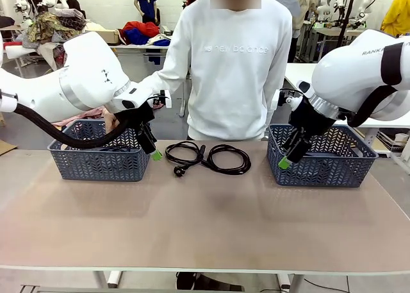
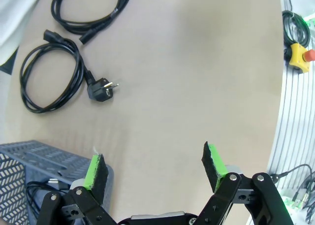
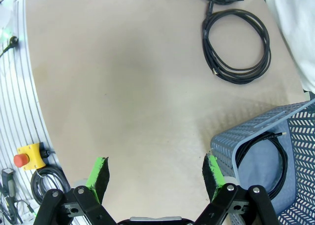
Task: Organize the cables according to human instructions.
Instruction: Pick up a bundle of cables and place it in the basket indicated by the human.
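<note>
Two coiled black cables lie side by side at the table's far middle: one with its plug toward me, the other to its right. The left wrist view has them as a coil with a round plug and a coil farther off. Another cable lies inside the left basket. A fourth cable lies in the right basket. My left gripper hangs open and empty at the left basket's right corner. Beside the right basket's left corner my right gripper stands open, holding nothing.
A person in a white sweater stands at the far side behind the cables, one hand down by the left basket. A yellow box with a red stop button sits off the table's near edge. The near half of the tabletop is bare.
</note>
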Robot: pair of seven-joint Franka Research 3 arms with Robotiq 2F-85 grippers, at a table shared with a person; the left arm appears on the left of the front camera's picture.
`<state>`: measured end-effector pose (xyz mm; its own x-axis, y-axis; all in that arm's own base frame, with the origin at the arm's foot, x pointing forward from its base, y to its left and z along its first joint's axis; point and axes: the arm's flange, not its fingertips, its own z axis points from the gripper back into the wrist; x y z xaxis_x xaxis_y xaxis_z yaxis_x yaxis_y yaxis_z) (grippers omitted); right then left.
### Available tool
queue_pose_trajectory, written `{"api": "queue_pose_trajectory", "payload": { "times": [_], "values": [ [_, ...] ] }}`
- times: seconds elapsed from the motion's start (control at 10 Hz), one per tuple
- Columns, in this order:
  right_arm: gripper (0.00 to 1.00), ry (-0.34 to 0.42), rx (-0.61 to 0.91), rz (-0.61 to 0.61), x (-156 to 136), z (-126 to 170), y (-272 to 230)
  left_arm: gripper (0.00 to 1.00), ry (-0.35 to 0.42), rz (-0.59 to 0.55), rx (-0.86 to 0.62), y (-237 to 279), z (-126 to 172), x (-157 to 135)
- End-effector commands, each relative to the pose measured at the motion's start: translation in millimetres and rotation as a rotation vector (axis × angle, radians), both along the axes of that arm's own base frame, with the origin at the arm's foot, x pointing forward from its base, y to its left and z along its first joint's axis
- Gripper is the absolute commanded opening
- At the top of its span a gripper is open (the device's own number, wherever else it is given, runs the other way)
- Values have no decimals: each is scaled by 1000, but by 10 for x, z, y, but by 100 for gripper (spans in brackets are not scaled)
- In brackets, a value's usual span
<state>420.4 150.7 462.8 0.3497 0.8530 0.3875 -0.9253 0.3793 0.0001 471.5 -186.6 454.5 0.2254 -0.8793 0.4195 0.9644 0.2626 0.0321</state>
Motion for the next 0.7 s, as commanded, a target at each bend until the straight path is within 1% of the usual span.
{"api": "queue_pose_trajectory", "payload": {
  "times": [0.0,0.4,0.6],
  "values": [
    [100,0,-3,-13,0,9,1,100,-4,-3,-2,20,8,6],
    [100,0,-3,-13,0,9,1,100,0,0,0,0,0,0],
    [100,0,-3,-13,0,9,1,100,7,68,69,-101,7,122]
  ]
}}
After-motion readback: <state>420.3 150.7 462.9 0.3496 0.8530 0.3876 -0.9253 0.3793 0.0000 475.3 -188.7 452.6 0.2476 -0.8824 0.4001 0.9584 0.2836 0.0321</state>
